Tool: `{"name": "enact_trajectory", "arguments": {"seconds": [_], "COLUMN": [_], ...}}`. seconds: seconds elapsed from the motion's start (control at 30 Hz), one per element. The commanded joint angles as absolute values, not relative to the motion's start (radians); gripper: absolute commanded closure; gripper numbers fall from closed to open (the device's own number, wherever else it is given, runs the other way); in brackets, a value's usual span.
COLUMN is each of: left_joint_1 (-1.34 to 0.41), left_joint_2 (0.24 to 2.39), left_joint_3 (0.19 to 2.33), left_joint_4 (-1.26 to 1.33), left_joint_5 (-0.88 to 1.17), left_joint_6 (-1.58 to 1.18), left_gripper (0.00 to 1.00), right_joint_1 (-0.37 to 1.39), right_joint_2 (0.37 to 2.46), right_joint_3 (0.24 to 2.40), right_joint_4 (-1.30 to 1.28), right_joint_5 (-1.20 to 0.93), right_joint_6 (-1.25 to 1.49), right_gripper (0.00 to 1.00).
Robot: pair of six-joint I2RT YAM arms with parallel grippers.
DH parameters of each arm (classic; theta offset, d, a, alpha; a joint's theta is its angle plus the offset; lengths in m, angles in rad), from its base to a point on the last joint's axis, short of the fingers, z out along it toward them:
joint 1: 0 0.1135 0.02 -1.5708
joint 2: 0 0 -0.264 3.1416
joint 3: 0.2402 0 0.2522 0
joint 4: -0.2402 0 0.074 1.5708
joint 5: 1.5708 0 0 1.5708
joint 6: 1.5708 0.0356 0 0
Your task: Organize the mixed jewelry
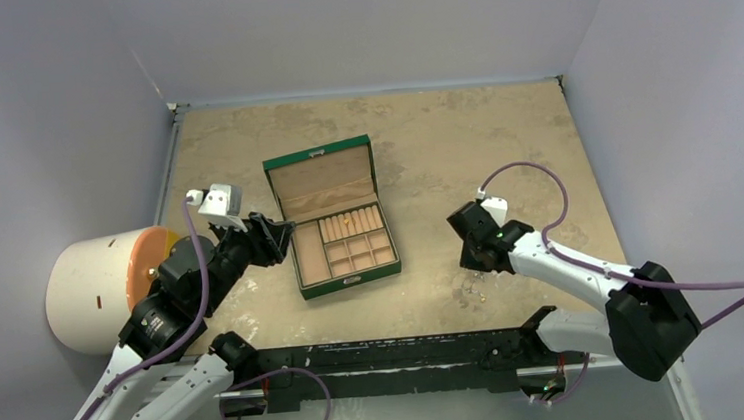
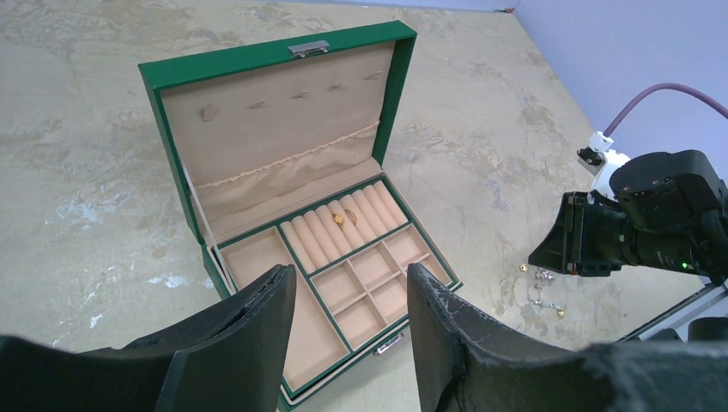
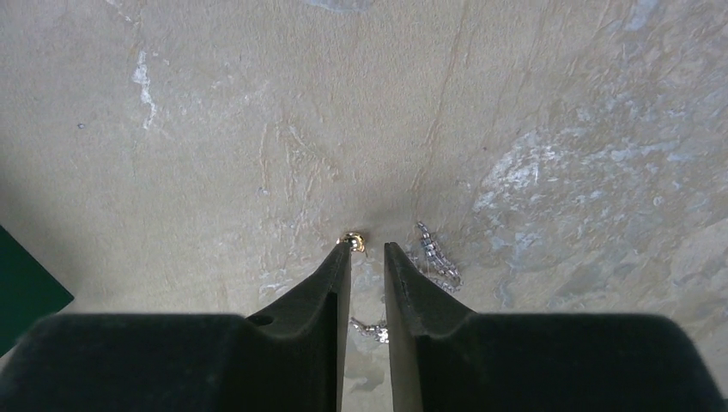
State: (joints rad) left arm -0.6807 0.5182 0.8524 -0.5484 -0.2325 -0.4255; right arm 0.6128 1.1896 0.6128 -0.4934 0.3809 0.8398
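Note:
The mixed jewelry lies loose on the table just near of my right gripper. In the right wrist view, a tiny gold piece sits at the tip of the left finger. A silvery chain-like piece lies right of the tips, and another silver piece lies under the gap. My right gripper is low over them, its jaws a narrow gap apart with nothing between the tips. My left gripper is open and empty above the left edge of the green box. Gold rings sit in its ring rolls.
The green box stands open at the table's middle, lid leaning back, with tan compartments. Its corner shows in the right wrist view. A white cylinder with an orange face stands at the left edge. Grey walls enclose the table.

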Motion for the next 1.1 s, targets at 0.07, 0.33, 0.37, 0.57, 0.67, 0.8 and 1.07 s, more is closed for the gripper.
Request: {"name": "enact_trajectory", "arguments": {"seconds": [0.07,0.33,0.37,0.57,0.67,0.8,1.07], "left_joint_1": [-0.676,-0.675,-0.676,-0.676,-0.676,-0.675,-0.675], "left_joint_2": [0.525,0.529,0.529,0.529,0.528,0.527,0.524], "left_joint_3": [0.85,0.85,0.849,0.849,0.849,0.85,0.849], "left_joint_4": [-0.523,-0.523,-0.523,-0.523,-0.523,-0.523,-0.522], "left_joint_5": [-0.238,-0.238,-0.238,-0.238,-0.237,-0.236,-0.233], "left_joint_6": [-0.413,-0.413,-0.413,-0.411,-0.411,-0.411,-0.411], "left_gripper": [0.5,0.5,0.5,0.5,0.5,0.5,0.5], "right_joint_1": [0.584,0.572,0.572,0.569,0.57,0.569,0.569], "right_joint_2": [1.191,1.204,1.204,1.204,1.201,1.179,1.137], "right_joint_3": [0.582,0.57,0.568,0.564,0.567,0.574,0.642], "right_joint_4": [-0.426,-0.402,-0.401,-0.4,-0.403,-0.413,-0.419], "right_joint_5": [0.346,0.321,0.32,0.311,0.309,0.31,0.283], "right_joint_6": [0.853,0.854,0.854,0.856,0.857,0.854,0.807], "right_gripper": [0.78,0.84,0.85,0.95,1.0,1.0,1.0]}}
